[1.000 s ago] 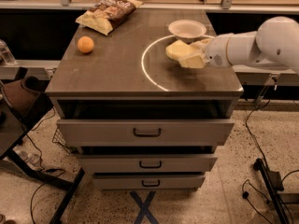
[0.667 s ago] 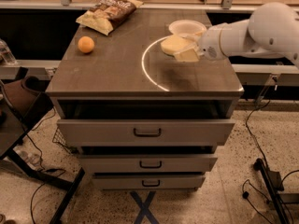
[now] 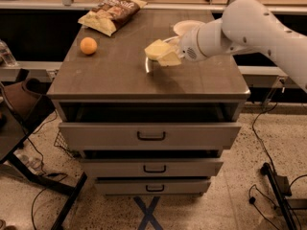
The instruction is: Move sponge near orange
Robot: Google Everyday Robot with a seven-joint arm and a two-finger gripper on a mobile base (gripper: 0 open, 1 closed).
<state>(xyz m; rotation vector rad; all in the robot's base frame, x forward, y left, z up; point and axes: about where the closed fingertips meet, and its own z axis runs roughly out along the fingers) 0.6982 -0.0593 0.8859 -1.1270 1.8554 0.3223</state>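
Carrying the sponge [image 3: 160, 51] clamped in the gripper [image 3: 173, 57], I now have it further across the surface [image 3: 144, 83], closer to the orange [image 3: 88, 45] yet well apart.

On the top of a drawer cabinet [image 3: 144, 83], the orange [image 3: 88, 45] sits near the left edge, with a chip bag [image 3: 111, 14] behind it. The gripper [image 3: 175, 56] reaches in from the right and holds the sponge [image 3: 159, 51] over the middle, well apart from the orange. A bowl [image 3: 186, 26] lies behind the gripper.
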